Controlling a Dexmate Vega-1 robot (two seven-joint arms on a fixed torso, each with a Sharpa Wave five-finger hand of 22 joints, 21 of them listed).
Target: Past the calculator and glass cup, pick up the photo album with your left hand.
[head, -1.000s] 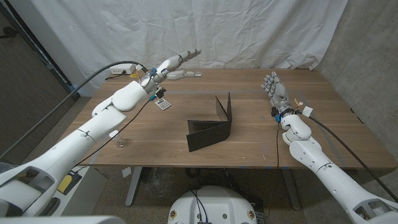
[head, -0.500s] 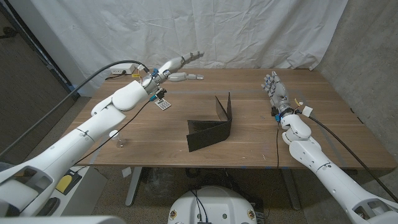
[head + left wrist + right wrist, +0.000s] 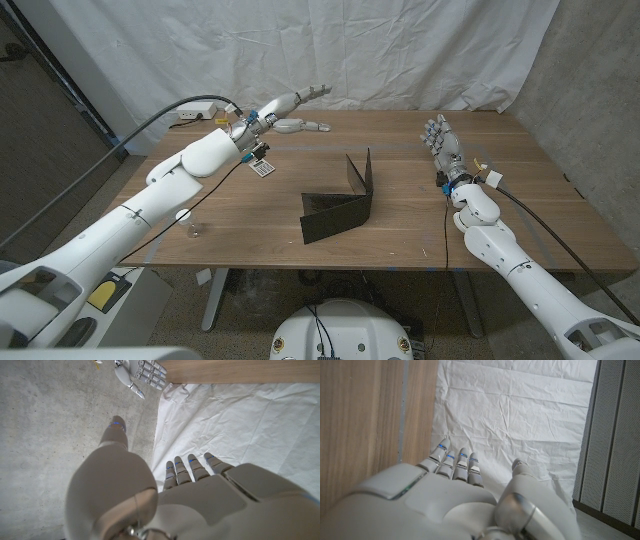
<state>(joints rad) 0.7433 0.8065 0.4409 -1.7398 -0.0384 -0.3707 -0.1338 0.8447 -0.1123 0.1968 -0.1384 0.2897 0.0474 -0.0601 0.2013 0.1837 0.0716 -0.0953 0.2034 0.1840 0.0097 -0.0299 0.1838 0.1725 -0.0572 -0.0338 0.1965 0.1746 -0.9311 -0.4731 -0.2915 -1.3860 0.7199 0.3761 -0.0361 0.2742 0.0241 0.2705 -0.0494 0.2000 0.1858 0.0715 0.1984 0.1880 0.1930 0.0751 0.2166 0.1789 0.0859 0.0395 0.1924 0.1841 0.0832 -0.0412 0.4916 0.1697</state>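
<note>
Reaching over the far left of the surface [image 3: 420,215], the left hand [image 3: 285,110] hangs with its fingers [image 3: 312,92] spread and nothing in them. The photo album [image 3: 340,205] stands open like a tent near the middle, well apart from that hand. The right hand [image 3: 440,140] waits at the right, fingers apart, holding nothing. Swinging back toward the album, I judge, the left arm could brush the calculator [image 3: 262,168] or tip the glass cup [image 3: 193,230] beneath it. Wood covers the surface; a creased white sheet [image 3: 400,50] hangs behind it.
</note>
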